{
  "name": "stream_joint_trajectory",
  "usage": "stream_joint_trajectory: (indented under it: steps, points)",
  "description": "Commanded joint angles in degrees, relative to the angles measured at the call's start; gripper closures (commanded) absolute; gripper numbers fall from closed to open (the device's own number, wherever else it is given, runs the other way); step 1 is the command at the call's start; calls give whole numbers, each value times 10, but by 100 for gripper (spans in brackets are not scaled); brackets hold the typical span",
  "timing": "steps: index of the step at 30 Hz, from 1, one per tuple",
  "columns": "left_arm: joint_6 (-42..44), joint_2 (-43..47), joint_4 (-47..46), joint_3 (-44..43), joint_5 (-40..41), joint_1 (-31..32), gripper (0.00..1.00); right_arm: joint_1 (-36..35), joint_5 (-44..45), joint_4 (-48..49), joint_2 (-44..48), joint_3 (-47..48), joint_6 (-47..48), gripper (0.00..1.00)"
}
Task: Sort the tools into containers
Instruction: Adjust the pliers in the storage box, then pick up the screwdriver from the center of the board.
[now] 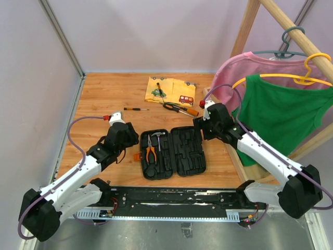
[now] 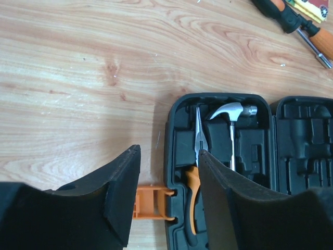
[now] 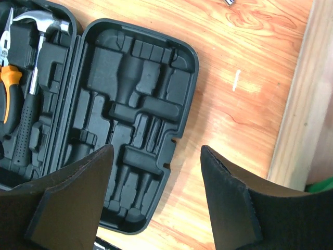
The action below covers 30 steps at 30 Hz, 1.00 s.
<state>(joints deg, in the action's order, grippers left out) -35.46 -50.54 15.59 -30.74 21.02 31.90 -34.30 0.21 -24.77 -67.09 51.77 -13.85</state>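
Currently the black tool case point(image 1: 188, 152) lies open on the surface, with the hammer point(image 1: 159, 140) and pliers point(image 1: 151, 152) seated in its left half. The left gripper point(image 2: 167, 156) and right gripper point(image 3: 156, 151) hang released and empty above it. Two screwdrivers point(image 1: 182, 108) lie by the yellow cloth point(image 1: 170, 89).

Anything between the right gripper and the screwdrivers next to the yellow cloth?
Nothing visible. The screwdrivers lie on the table just beyond the right gripper, whose jaws are open. The open case sits nearer, its right half empty; pliers and hammer sit in the left half only.
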Motion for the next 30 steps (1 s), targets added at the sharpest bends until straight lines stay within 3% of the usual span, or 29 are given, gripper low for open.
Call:
stream_joint_trajectory:
  steps: [1,10,26,30]
  points:
    - [28,1,-67,22,-32,-28,46,45,-91,36,-52,37,20,31]
    - [49,-25,-158,69,-51,-54,46,90,-152,43,-207,171,67,33]
    - [89,-29,-276,126,-70,-54,40,73,-193,2,-470,432,208,40]
    - [102,6,-306,147,-89,-54,40,67,-205,-20,-528,492,240,41]
